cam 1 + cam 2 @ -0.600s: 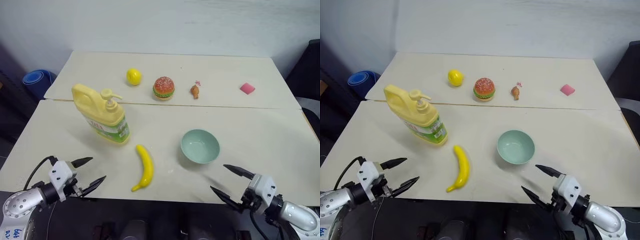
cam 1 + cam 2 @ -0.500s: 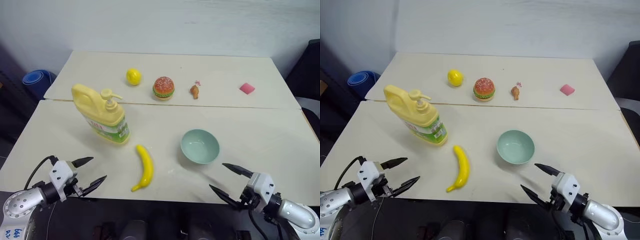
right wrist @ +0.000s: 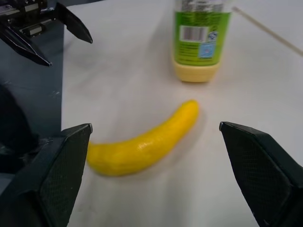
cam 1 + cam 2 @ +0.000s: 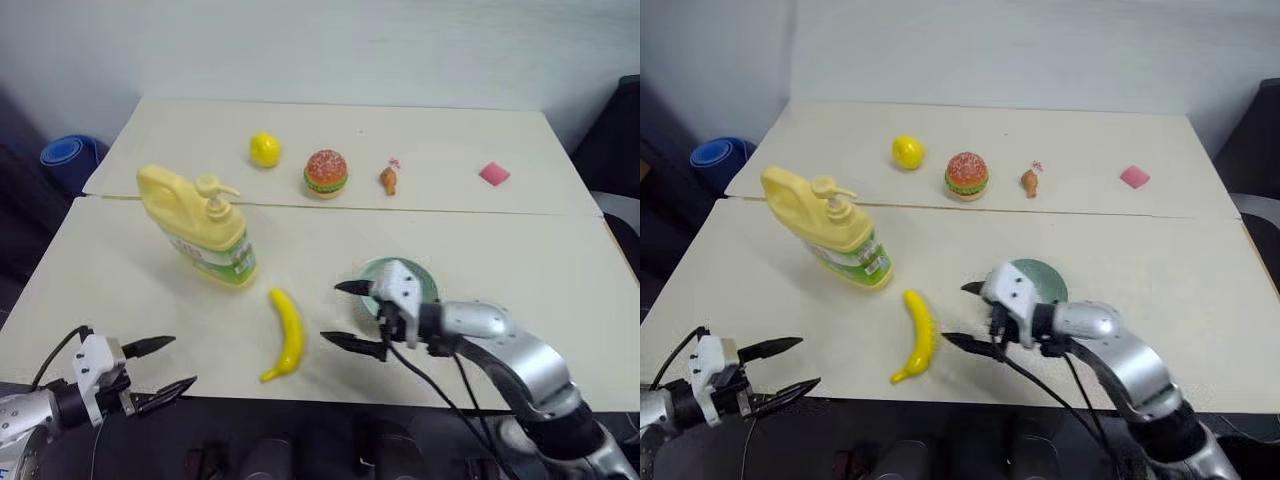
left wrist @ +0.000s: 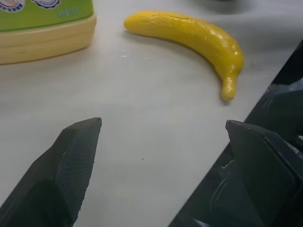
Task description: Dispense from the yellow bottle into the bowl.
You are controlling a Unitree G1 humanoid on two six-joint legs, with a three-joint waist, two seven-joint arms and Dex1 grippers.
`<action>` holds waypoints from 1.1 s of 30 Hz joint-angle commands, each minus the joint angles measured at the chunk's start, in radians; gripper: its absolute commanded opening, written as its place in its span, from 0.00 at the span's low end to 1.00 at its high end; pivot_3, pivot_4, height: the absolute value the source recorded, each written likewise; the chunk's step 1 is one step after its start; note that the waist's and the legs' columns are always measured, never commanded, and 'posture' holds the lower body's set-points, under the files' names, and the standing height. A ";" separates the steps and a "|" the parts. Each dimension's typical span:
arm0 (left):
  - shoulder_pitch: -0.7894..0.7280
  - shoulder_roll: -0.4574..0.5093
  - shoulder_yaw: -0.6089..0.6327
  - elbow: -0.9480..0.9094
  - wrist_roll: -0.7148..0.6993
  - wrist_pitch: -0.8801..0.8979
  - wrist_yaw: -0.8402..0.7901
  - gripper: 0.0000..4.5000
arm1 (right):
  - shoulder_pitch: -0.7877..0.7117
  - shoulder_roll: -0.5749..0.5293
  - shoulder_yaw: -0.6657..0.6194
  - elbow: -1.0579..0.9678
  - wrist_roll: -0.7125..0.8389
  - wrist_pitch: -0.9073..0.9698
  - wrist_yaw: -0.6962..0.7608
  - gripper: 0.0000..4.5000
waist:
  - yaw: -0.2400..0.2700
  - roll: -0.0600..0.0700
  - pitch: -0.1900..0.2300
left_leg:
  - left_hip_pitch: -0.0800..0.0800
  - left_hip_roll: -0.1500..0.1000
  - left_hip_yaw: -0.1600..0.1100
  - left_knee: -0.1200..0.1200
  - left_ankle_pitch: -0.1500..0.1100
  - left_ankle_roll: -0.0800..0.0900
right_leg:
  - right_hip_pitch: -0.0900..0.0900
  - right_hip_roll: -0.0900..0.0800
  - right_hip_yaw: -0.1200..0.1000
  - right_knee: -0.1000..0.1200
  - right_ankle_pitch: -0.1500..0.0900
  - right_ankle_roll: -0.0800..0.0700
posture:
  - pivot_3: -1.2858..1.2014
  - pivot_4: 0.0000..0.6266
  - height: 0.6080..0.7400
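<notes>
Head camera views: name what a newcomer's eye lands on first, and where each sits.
The big yellow bottle with its pump top stands left of centre on the near table. The right gripper hangs open, pointing left at the banana, with the bowl partly hidden behind it. The left gripper waits open at the table's near left edge.

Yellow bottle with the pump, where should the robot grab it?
Probably the side handle of the yellow bottle, coming from the robot's left. The bottle stands upright, its handle loop sticks out on that side, and the pump on top stays free. The left gripper is open and nearest that side.
</notes>
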 commanded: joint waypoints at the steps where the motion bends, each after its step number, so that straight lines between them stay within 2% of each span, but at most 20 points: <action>1: 0.011 0.005 0.038 -0.012 -0.023 -0.005 -0.012 0.99 | -0.107 0.080 0.096 0.099 -0.064 0.134 -0.074 1.00 | 0.000 0.000 0.000 | 0.000 -0.001 0.001 0.000 0.000 0.001 | 0.000 -0.001 0.001 0.000 0.000 0.000 | 0.52 0.24 1.00; 9: 0.012 -0.044 0.033 0.046 -0.011 -0.071 -0.023 0.99 | -0.246 0.277 0.206 0.358 -0.187 0.289 -0.215 1.00 | -0.024 -0.002 -0.001 | 0.000 -0.002 0.002 0.000 0.000 0.001 | -0.002 -0.001 0.002 0.007 0.001 0.001 | 0.52 0.24 1.00; 14: -0.015 -0.062 0.017 0.145 0.005 -0.146 -0.057 0.99 | -0.300 0.386 0.238 0.496 -0.223 0.302 -0.225 1.00 | -0.047 -0.002 -0.001 | 0.000 -0.001 0.004 0.000 0.001 0.000 | -0.003 0.001 0.003 0.009 0.001 0.001 | 0.52 0.24 1.00; 17: -0.035 -0.066 0.011 0.195 0.007 -0.184 -0.077 1.00 | -0.321 0.390 0.282 0.532 -0.254 0.286 -0.204 0.86 | -0.049 -0.002 -0.001 | 0.001 -0.002 0.004 0.000 0.001 0.000 | -0.003 0.001 0.003 0.010 0.001 0.001 | 0.52 0.24 1.00; 21: -0.065 -0.068 0.005 0.260 0.011 -0.225 -0.096 1.00 | -0.332 0.374 0.299 0.529 -0.268 0.269 -0.166 0.54 | -0.050 -0.002 -0.001 | 0.001 -0.002 0.004 0.000 0.001 -0.001 | -0.003 0.001 0.003 0.011 0.001 0.001 | 0.52 0.24 1.00; 23: -0.082 -0.072 0.004 0.284 0.007 -0.239 -0.103 1.00 | -0.334 0.361 0.279 0.514 -0.262 0.269 -0.151 0.36 | -0.050 -0.002 -0.001 | 0.001 -0.001 0.004 0.000 0.001 -0.001 | -0.003 0.001 0.004 0.011 0.001 0.001 | 0.52 0.24 1.00; 25: -0.095 -0.078 0.000 0.291 -0.002 -0.248 -0.111 1.00 | -0.334 0.340 0.244 0.483 -0.238 0.258 -0.118 0.23 | -0.049 -0.002 -0.001 | 0.001 -0.001 0.005 0.000 0.001 -0.001 | -0.004 0.001 0.004 0.010 0.001 0.001 | 0.52 0.24 1.00; 29: -0.118 -0.091 -0.017 0.222 -0.041 -0.209 -0.125 1.00 | -0.309 0.291 0.066 0.335 -0.077 0.226 0.019 0.22 | -0.047 -0.003 -0.001 | 0.000 -0.001 0.005 0.000 0.001 0.000 | -0.004 0.001 0.003 0.009 0.001 0.002 | 0.52 0.24 1.00; 33: -0.123 -0.096 -0.071 0.030 -0.095 -0.082 -0.089 1.00 | -0.304 0.179 -0.181 0.178 0.128 0.318 0.126 0.22 | -0.043 -0.002 -0.001 | 0.000 -0.001 0.004 0.000 0.001 0.000 | -0.003 0.000 0.004 0.009 0.001 0.002 | 0.52 0.24 1.00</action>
